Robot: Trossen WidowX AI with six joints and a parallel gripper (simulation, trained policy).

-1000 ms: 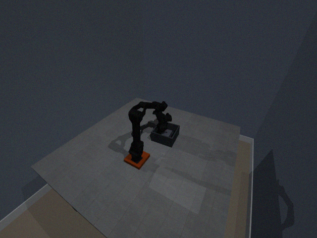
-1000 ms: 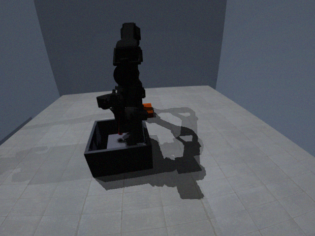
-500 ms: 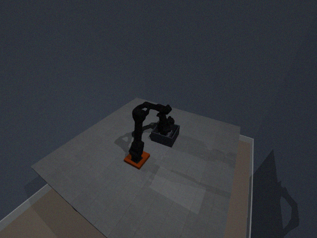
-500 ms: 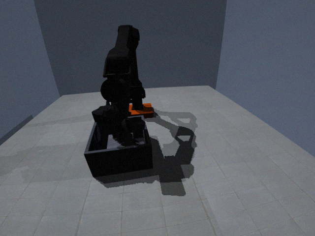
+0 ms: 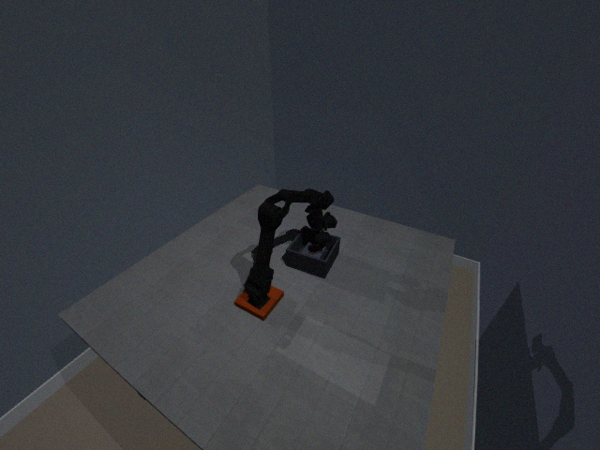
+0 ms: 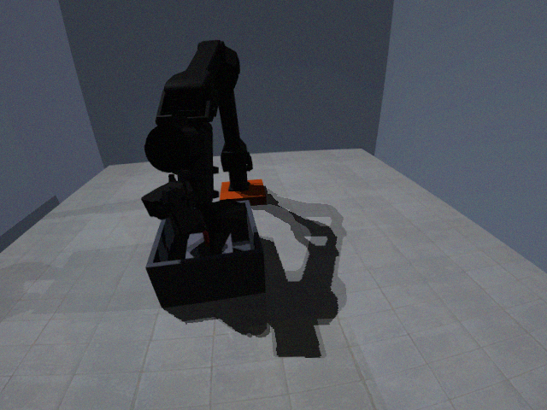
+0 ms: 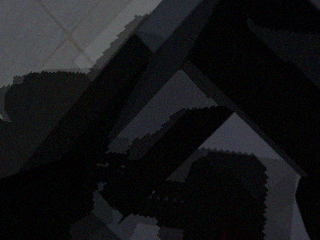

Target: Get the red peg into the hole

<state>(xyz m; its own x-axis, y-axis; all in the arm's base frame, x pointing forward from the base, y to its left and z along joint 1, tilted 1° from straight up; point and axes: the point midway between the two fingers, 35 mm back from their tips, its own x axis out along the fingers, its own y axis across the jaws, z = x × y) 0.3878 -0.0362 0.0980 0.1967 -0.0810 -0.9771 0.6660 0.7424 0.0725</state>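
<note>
the fingers (image 5: 316,242) (image 6: 202,242) stand wide apart down inside the open box (image 5: 306,263) (image 6: 212,280) (image 7: 167,30), and nothing is gripped between them. the red peg (image 5: 315,247) (image 6: 205,237) (image 7: 226,234) is in the box too, in the space between the spread fingers. the exterior view gives a short red upright piece of it, the top view a small dark red spot, and the wrist view only a dim trace at the lower edge. the plate (image 5: 306,251) (image 6: 194,243) (image 7: 240,132) shows pale below, but its hole is hidden, so i cannot tell whether the peg is seated, partway in or merely standing there.

by my judgement the peg is light and stiff, hardly fragile, with smooth sides that may slip or turn under a weak pinch. the place to take hold is high on the shaft, squarely across the middle, leaving the lower end free for the hole. the job looks to be at letting go or just past it. if the peg stands proud, a straight push down on its top should suit; a finger brushing its side while lifting out could tip it.
</note>
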